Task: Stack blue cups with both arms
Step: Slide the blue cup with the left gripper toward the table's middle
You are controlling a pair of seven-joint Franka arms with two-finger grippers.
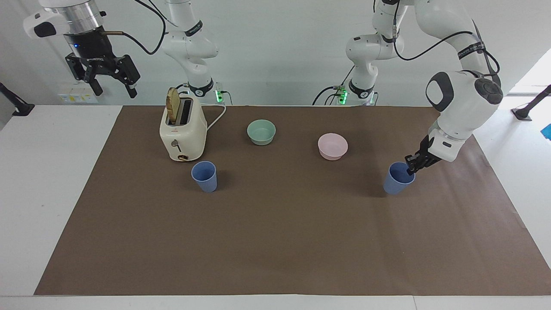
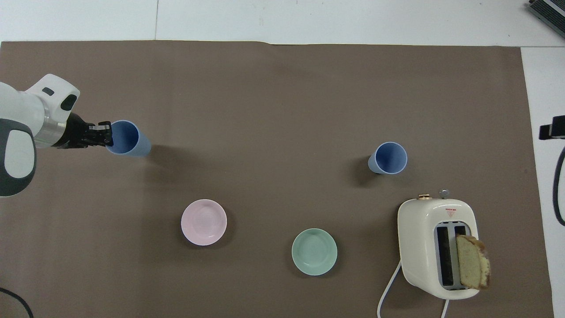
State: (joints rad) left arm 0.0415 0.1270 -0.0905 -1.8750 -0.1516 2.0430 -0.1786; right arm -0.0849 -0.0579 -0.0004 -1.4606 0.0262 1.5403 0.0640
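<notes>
Counting two blue cups: one (image 1: 204,176) upright, the other (image 1: 397,179) upright too, rim pinched by the left gripper (image 1: 412,167); the right gripper (image 1: 112,88) hangs open.

The left gripper (image 1: 411,168) has its fingers pinched on the rim of a blue cup (image 1: 396,179), upright at the left arm's end of the brown mat (image 1: 280,241). Second blue cup (image 1: 204,176) stands at the toaster's (image 1: 183,131) five o'clock. The right gripper (image 1: 111,84) waits raised, fingers spread.
</notes>
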